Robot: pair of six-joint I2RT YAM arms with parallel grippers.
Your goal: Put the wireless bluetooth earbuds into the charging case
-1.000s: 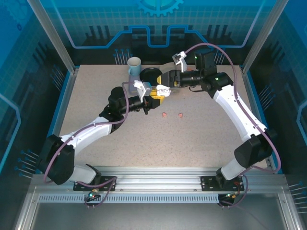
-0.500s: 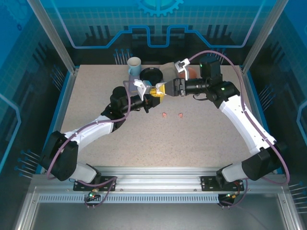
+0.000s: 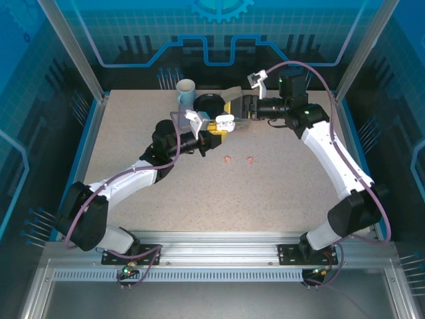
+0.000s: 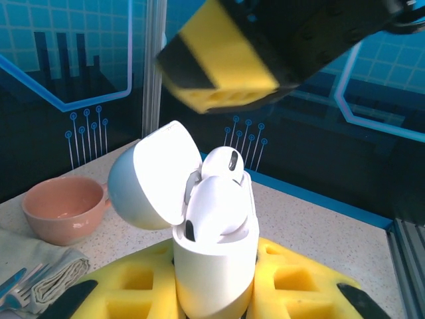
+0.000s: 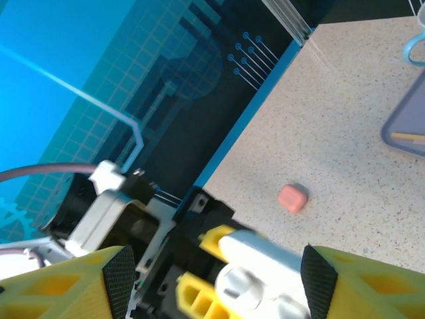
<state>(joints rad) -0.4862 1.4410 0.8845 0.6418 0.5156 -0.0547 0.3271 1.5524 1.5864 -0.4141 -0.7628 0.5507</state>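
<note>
My left gripper (image 3: pixel 214 127) is shut on the white charging case (image 3: pixel 225 122) and holds it upright above the table. In the left wrist view the case (image 4: pixel 216 266) sits between the yellow fingers (image 4: pixel 299 279), its lid (image 4: pixel 149 176) flipped open to the left. Two white earbuds (image 4: pixel 216 203) stand in its wells. My right gripper (image 3: pixel 240 110) hovers open just beyond the case, and one of its yellow fingers (image 4: pixel 219 60) hangs above it. In the right wrist view the case (image 5: pixel 265 279) lies between the spread fingers. Two small pink pieces (image 3: pixel 228 159) (image 3: pixel 250 159) lie on the table.
A blue and white mug (image 3: pixel 186 90) and a black round object (image 3: pixel 209 103) stand at the back. A pink cup (image 4: pixel 63 209) and a folded cloth with cutlery (image 4: pixel 46 282) lie behind the case. A blue-grey tray edge (image 5: pixel 408 126) is at the right.
The right gripper pulled back to the right half a second ago and has now come back up to the case. The left gripper and case have stayed put.
</note>
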